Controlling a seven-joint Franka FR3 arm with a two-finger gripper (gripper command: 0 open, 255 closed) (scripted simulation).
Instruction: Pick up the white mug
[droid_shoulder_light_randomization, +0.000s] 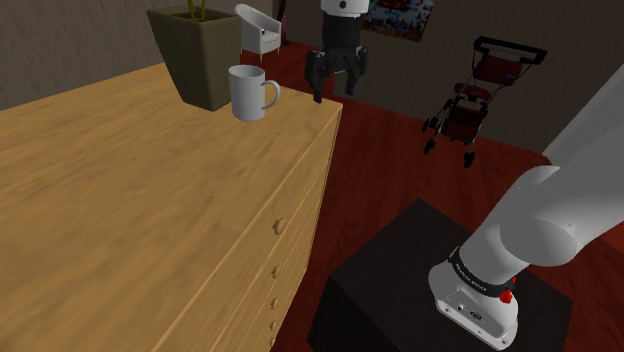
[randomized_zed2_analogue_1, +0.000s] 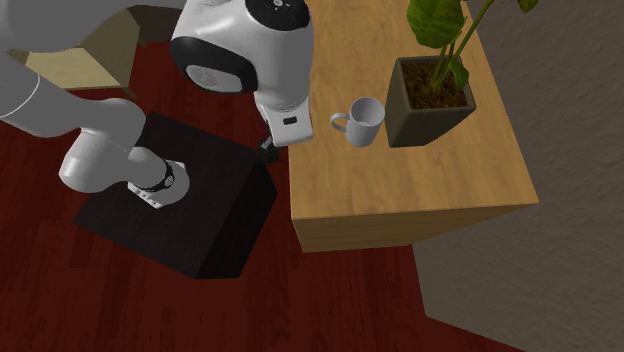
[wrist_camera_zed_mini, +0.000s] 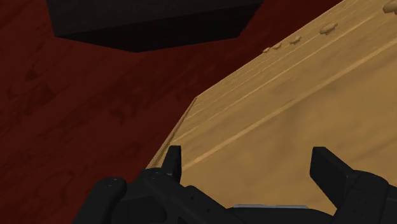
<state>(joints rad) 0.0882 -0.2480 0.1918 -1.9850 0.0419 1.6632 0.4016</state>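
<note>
A white robot arm (droid_shoulder_light_randomization: 560, 220) rises from a black box stand (droid_shoulder_light_randomization: 400, 270) at the shoulder view's lower right and reaches up and left. Beside the stand is a long pale wooden counter (droid_shoulder_light_randomization: 120, 220) with small drawer knobs down its front. At its far end stands a square dark planter (droid_shoulder_light_randomization: 200, 55) holding a green plant. The white mug (droid_shoulder_light_randomization: 247, 93) sits upright on the counter just beside the planter, near the edge, with its handle turned toward the arm.

The black gripper (droid_shoulder_light_randomization: 335, 93) hangs close to the mug but apart from it, out by the counter's edge. In the wrist view the jaws stand wide apart with nothing between them, above the wooden edge and the floor. The task looks barely begun: nothing is gripped, and the approach, the closing and the lift all remain.

The floor is dark red wood. Behind are a red pushchair (droid_shoulder_light_randomization: 475, 95), a white armchair (droid_shoulder_light_randomization: 260, 28) and grey-brown walls.
</note>
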